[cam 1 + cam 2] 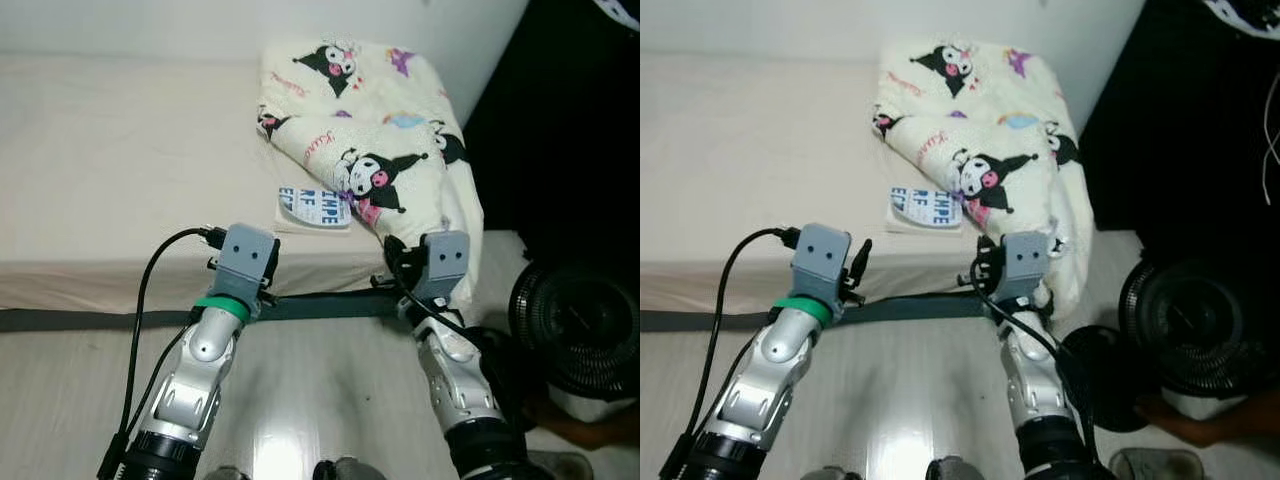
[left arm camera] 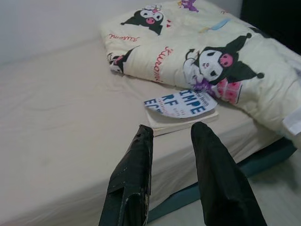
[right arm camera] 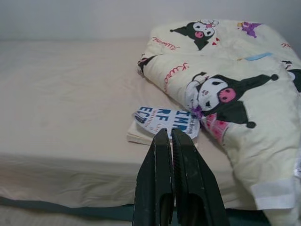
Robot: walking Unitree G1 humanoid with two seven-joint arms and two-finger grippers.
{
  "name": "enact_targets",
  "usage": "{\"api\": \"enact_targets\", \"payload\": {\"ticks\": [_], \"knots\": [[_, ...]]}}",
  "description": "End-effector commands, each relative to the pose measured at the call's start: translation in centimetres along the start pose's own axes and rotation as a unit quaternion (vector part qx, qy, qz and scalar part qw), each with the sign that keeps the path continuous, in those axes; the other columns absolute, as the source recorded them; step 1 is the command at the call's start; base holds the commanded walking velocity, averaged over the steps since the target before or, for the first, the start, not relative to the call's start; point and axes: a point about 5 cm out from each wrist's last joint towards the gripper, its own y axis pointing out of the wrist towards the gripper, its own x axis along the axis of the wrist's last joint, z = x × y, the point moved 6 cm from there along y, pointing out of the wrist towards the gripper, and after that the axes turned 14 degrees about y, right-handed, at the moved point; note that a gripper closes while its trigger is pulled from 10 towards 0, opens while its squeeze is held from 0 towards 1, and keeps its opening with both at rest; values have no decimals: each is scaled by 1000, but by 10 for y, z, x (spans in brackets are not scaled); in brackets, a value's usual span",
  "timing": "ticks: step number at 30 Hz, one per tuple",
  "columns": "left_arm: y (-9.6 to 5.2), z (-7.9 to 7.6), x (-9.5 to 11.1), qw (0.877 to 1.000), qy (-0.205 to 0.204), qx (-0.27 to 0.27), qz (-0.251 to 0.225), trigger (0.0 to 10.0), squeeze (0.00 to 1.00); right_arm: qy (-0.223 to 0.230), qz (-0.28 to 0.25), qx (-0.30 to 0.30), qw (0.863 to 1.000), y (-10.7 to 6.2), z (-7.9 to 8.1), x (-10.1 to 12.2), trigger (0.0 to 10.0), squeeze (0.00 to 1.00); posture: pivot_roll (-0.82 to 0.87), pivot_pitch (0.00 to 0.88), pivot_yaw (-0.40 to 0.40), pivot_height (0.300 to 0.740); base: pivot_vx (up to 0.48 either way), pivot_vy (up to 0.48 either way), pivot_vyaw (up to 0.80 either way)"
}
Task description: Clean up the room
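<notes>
Thin pale paperback book with blue lettering (image 1: pixel 314 208) is seen at frame centre on the beige bed (image 1: pixel 110 160), near its front edge, its right end against the edge of the cream cartoon-print blanket (image 1: pixel 372 120). Long axis likely runs left-right. Left gripper (image 2: pixel 171 136): fingers parted, empty, aimed at the book. Right gripper (image 3: pixel 170 141): fingers closed together, empty. Neither arm is judged clearly nearer.

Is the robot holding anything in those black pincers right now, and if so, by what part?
Nothing. The left gripper is open and the right gripper shut on nothing, both short of the book on the bed.
</notes>
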Motion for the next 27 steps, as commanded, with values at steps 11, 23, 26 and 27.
{"api": "enact_targets", "payload": {"ticks": [11,23,26,27], "knots": [[-2,-6,-7,999,-14,-29,12,10000,0,-3,9,14,1000,-2,9,-7,10000,0,72,61,-11,731,0,0,0],[0,1,-3,1000,-9,-6,1,10000,0,-20,11,14,1000,-3,8,-8,10000,0,66,59,-7,731,274,0,0],[1,3,-3,1000,-14,-3,2,10000,0,-18,11,14,1000,-3,7,-8,10000,0,65,62,-9,731,480,0,0],[1,3,-3,1000,-14,-3,2,10000,0,-18,11,14,1000,-3,7,-8,10000,0,65,62,-9,731,480,0,0]]}}
